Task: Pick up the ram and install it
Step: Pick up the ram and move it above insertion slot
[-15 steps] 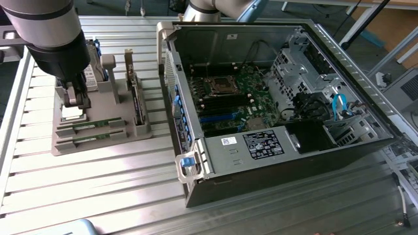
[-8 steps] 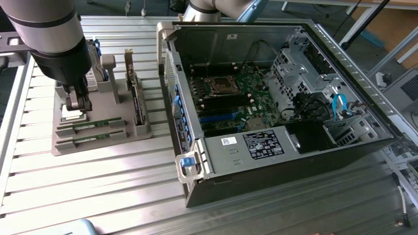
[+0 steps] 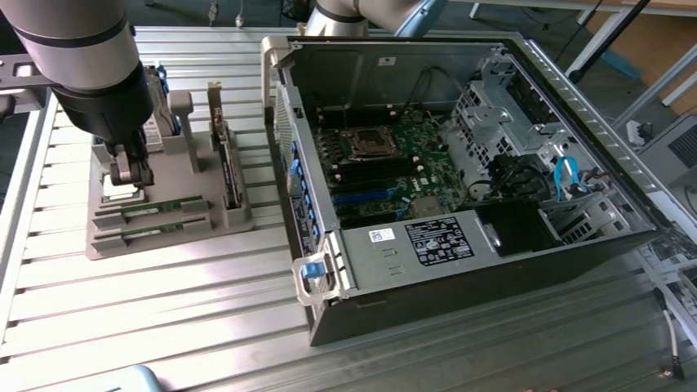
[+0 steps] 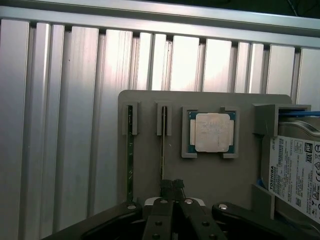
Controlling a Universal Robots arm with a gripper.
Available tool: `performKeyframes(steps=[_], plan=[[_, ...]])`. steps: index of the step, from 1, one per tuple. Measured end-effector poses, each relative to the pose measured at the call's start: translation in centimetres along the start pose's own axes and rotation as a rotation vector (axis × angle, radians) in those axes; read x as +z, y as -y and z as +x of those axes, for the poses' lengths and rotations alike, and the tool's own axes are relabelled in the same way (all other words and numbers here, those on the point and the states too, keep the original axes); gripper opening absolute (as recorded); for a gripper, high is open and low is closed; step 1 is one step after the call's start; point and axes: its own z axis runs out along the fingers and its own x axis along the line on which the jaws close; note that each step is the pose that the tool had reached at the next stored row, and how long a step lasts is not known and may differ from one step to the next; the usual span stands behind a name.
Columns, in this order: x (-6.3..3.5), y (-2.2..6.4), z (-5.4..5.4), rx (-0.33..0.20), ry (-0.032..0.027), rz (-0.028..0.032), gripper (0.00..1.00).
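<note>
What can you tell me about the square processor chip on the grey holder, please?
The processor chip is square, with a dull silver metal lid over a greenish board showing at its edges. It lies flat in a recess of the grey holder, framed by raised lips, with nothing else touching it.

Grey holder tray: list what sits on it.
Two ram sticks in slots, a processor, a Toshiba hard drive and an expansion card. The gripper covers one stick's end; what lies under the drive is hidden.
</note>
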Motion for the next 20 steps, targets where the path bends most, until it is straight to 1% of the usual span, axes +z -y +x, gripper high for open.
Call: performKeyframes(steps=[4,6,8,9,16,20], plan=[[0.0,0.0,0.0,0.0,0.0001,0.0,0.11],[0.0,0.0,0.0,0.0,0.0,0.0,0.24],[0.0,0.0,0.0,0.0,0.0,0.0,0.24],[0.0,0.0,0.0,0.0,0.0,0.0,0.3],[0.01,-0.01,0.01,0.0,0.0001,0.0002,0.3],[0.0,-0.02,0.24,0.0,0.0001,0.0001,0.3]])
